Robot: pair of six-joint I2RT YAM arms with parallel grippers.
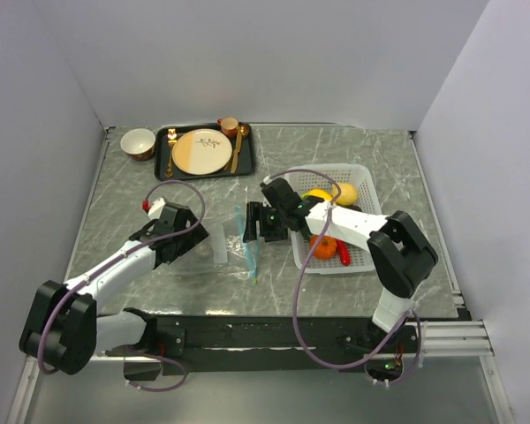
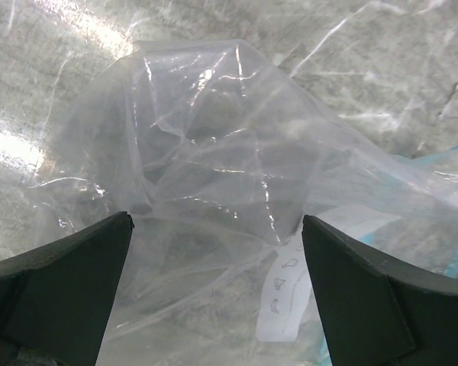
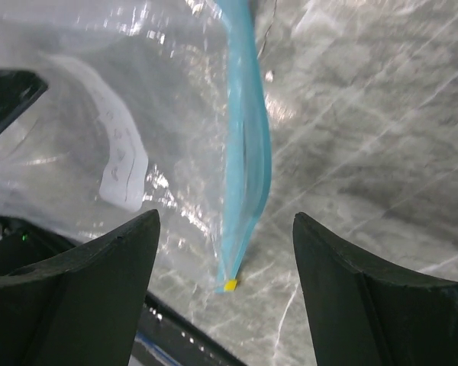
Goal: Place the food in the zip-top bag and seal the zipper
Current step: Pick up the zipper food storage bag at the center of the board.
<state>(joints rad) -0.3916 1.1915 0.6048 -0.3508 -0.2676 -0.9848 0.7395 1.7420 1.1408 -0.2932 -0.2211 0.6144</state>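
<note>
Left tool (image 2: 215,229) hung with its fingers spread above the crumpled zip-top bag (image 2: 214,137), pinching nothing; right tool (image 3: 225,221) was spread as well, and the zipper (image 3: 244,152) ran between its fingers in the wrist view without being gripped; the bag lay flat on the table (image 1: 380,141) between the two tools, close to the near edge, and looked empty. Judging from this, the step in hand was getting the mouth open; it would go best if the right tool closed on one lip only, just beside the teal strip, while the left tool pinned the soft body of the bag so that it could not slide or bunch; catching both lips would hold the mouth closed. Room was tight on the right, where the white basket (image 1: 362,177) sat just beyond the right tool with the food in it, banana (image 1: 322,193), orange tomato (image 1: 322,247) and red chilli (image 1: 344,256) showing; bare table lay left of the bag and beyond it; farthest off stood a black tray (image 1: 163,163) with a plate (image 1: 201,150).
</note>
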